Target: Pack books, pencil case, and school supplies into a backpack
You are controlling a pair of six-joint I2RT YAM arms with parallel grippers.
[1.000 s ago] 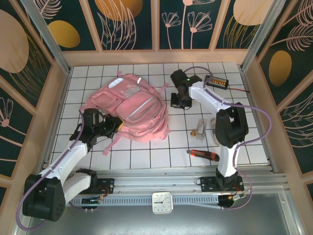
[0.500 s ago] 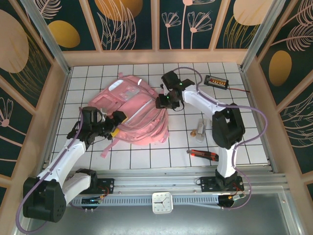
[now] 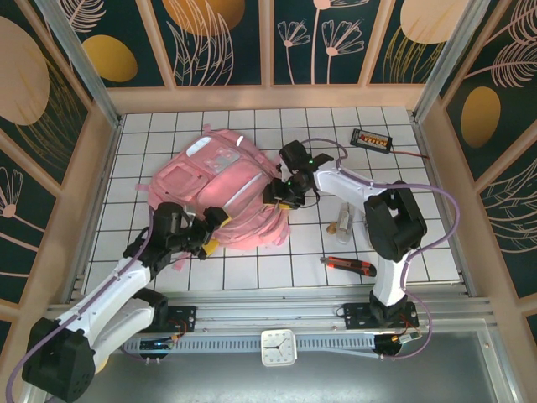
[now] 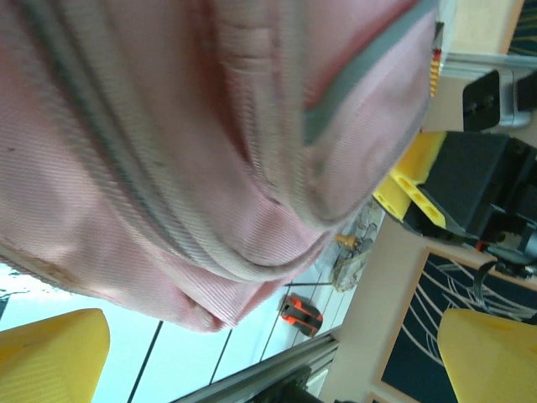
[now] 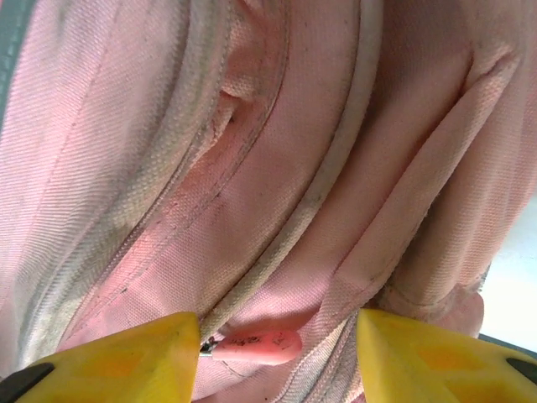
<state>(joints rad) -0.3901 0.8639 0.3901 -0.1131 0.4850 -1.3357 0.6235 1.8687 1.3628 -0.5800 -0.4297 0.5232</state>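
Note:
The pink backpack [image 3: 220,186] lies flat on the tiled table, left of centre. My left gripper [image 3: 211,232] is at its near edge, open wide, and the pink fabric [image 4: 193,143] bulges just ahead of the yellow fingertips [image 4: 50,357]. My right gripper [image 3: 280,191] is over the bag's right side, open. Its yellow fingertips [image 5: 109,363] straddle a pink zipper pull [image 5: 256,346] on the backpack [image 5: 277,168] without clamping it. Small clear and silvery school supplies [image 3: 342,218] lie right of the bag. The books and pencil case are out of view.
An orange-and-black utility knife [image 3: 351,265] lies near the front right, also visible in the left wrist view [image 4: 300,311]. A black wired box with orange buttons [image 3: 371,139] sits at the back right. Wooden walls [image 3: 101,168] enclose the table.
Both grippers have gone from shut to open. The left one slid toward the backpack's near edge. The right one swung left and nearer onto the bag's right side.

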